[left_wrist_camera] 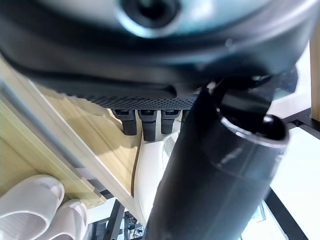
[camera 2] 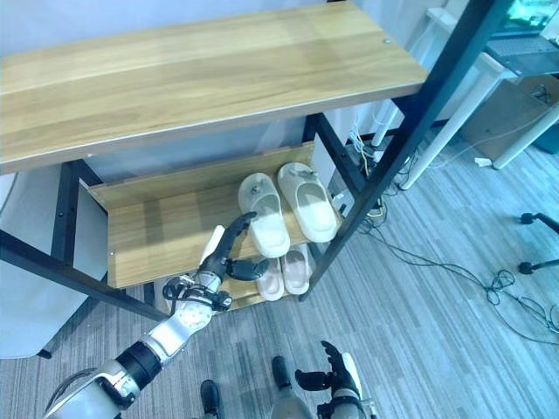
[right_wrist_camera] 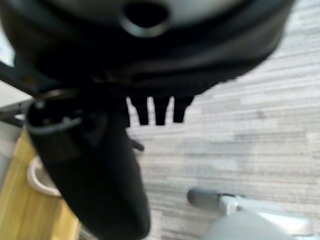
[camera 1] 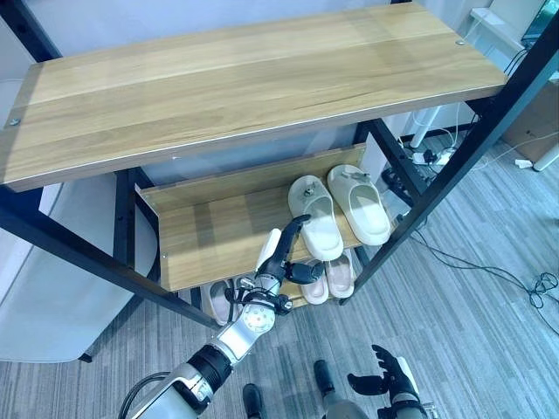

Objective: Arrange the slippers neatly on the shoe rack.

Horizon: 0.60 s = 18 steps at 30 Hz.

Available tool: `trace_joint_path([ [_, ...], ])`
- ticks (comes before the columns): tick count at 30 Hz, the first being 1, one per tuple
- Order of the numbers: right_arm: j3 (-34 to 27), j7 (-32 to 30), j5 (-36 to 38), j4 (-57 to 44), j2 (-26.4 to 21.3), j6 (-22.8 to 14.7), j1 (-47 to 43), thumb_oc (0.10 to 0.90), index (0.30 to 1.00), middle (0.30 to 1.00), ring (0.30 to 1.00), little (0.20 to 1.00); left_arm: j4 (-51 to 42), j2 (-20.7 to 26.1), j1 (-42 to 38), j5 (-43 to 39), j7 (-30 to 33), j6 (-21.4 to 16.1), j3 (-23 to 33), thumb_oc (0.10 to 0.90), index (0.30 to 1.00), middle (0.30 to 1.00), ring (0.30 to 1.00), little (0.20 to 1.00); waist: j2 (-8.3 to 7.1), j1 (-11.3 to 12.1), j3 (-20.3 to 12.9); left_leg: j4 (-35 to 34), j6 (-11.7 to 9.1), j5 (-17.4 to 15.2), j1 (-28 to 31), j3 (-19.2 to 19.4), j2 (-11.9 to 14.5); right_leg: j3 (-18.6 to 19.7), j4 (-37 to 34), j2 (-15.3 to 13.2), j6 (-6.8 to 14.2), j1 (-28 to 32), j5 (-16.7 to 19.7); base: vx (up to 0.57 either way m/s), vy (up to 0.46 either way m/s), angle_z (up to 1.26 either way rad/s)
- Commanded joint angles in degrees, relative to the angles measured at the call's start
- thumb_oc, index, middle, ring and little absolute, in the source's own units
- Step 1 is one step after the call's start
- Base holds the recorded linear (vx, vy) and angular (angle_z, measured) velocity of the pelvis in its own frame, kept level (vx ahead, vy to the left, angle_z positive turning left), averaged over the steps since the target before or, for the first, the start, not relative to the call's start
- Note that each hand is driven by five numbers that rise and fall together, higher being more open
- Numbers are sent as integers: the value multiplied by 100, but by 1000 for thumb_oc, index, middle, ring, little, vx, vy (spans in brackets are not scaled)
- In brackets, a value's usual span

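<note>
Left eye view has the left hand reaching up to the front edge of the middle shelf of the shoe rack. Its fingers are extended and spread, with the thumb held apart, and they grip nothing. The fingertips sit just at the left side of the nearer cream slipper, though whether they touch it cannot be told. Just beyond that slipper, on the side away from the hand, lies the second cream slipper; the two rest side by side on the shelf, toes pointing inward.

Below the hand, on the lowest shelf, a pair of pale pink slippers lies beneath the thumb, and another slipper shows just beside the wrist.

Low and well apart from the rack, the right hand hangs over the grey plank floor, fingers loosely spread and empty.
</note>
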Motion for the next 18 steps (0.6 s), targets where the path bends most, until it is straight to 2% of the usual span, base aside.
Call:
trace_joint_path([
  [1,-2,-201,147,-44,-195,-193,-206,800,900,900,900,900,311,-701,-1048,-82,-61,-445,-73,800,900,900,900,900,122,-68,97,22,-53,-489,70,-246,-97,-307,39,224,66,200,-683,0,0,0],
  [18,14,-193,219,45,-234,-227,-200,800,900,900,900,900,424,-966,-1272,-375,-215,-553,-298,800,900,900,900,900,114,-141,125,22,-55,-490,26,-209,-79,-261,60,250,50,111,-665,2,-4,-1],
])
